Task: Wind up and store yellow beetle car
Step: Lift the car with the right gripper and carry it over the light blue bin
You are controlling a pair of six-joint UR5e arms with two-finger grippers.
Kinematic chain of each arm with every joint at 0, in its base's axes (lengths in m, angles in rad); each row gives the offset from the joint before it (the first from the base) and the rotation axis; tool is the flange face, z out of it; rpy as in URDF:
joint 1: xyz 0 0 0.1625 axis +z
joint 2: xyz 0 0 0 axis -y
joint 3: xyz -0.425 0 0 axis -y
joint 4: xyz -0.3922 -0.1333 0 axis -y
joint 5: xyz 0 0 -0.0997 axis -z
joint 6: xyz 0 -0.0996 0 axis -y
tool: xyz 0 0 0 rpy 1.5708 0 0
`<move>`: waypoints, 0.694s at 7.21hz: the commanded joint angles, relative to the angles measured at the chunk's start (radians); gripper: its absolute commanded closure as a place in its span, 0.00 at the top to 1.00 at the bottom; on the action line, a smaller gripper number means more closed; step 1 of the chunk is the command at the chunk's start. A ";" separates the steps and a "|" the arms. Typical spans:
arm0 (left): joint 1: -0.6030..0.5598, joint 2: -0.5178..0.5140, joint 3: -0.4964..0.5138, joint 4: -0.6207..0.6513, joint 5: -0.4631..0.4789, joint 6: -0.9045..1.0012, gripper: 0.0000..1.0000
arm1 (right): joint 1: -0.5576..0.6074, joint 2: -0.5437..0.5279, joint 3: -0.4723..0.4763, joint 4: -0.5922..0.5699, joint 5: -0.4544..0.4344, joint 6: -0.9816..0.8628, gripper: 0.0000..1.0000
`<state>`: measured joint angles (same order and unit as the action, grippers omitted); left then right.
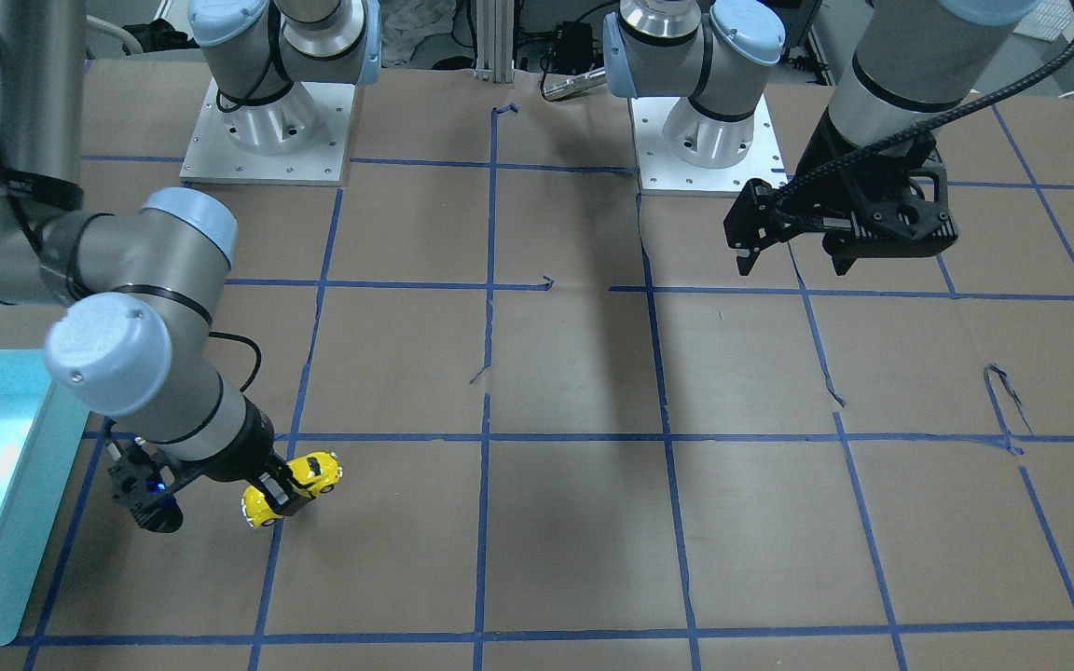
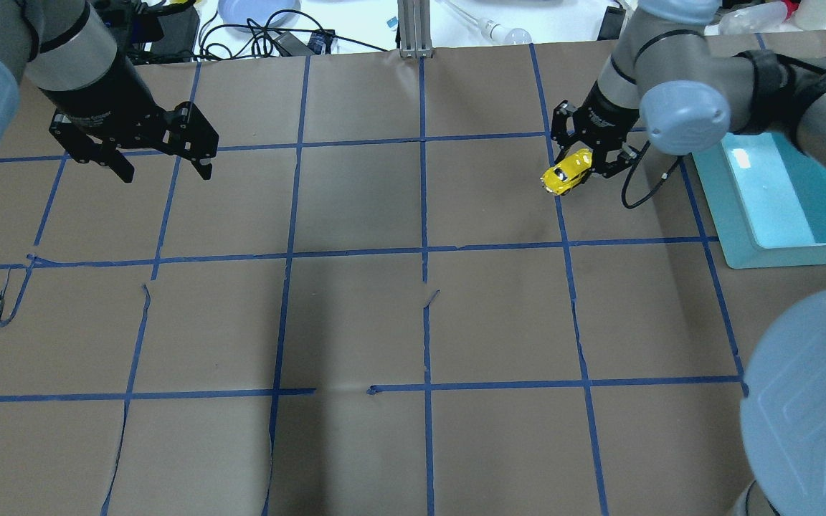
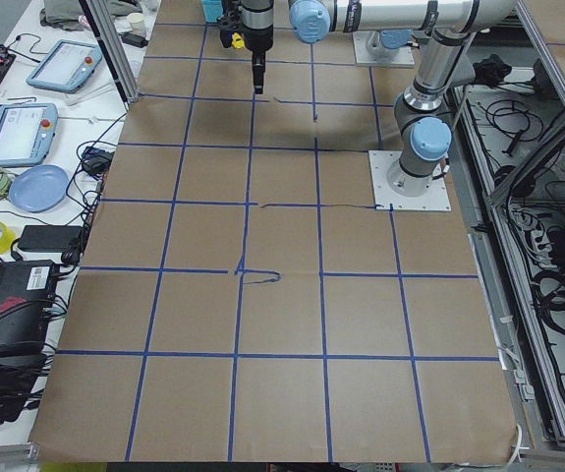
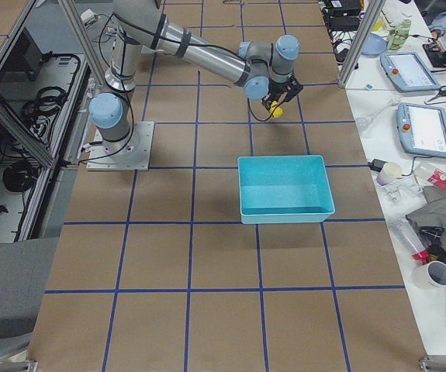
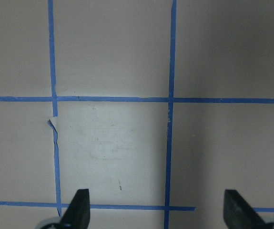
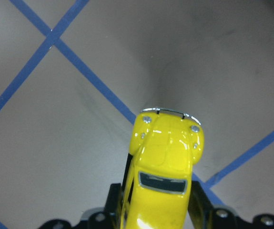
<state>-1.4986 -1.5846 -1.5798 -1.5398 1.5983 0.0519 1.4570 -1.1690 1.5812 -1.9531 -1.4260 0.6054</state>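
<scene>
Right jaws snug on yellow beetle car [image 6: 167, 145]; left jaws wide.

The overhead camera looks forward and down from behind the robot; the front-facing one faces it across the table [image 1: 574, 373]; side cameras look along it from either end; wrist cameras sit close, aimed downward; overhead, front-facing and right wrist views share the yellow beetle car [image 2: 563, 176].

yellow beetle car [image 1: 318, 472], clasped by right claw [image 1: 283, 490]
</scene>
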 commanded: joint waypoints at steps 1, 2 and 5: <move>0.000 0.000 0.000 0.001 -0.001 0.000 1.00 | -0.079 -0.069 -0.111 0.205 -0.124 -0.296 0.22; 0.001 -0.002 0.000 0.004 -0.001 0.002 1.00 | -0.127 -0.070 -0.137 0.212 -0.145 -0.447 0.22; 0.006 0.000 0.000 0.004 0.000 0.003 1.00 | -0.311 -0.060 -0.144 0.191 -0.169 -0.892 0.19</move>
<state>-1.4944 -1.5857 -1.5800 -1.5357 1.5982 0.0549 1.2194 -1.2348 1.4440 -1.7567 -1.5898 -0.1002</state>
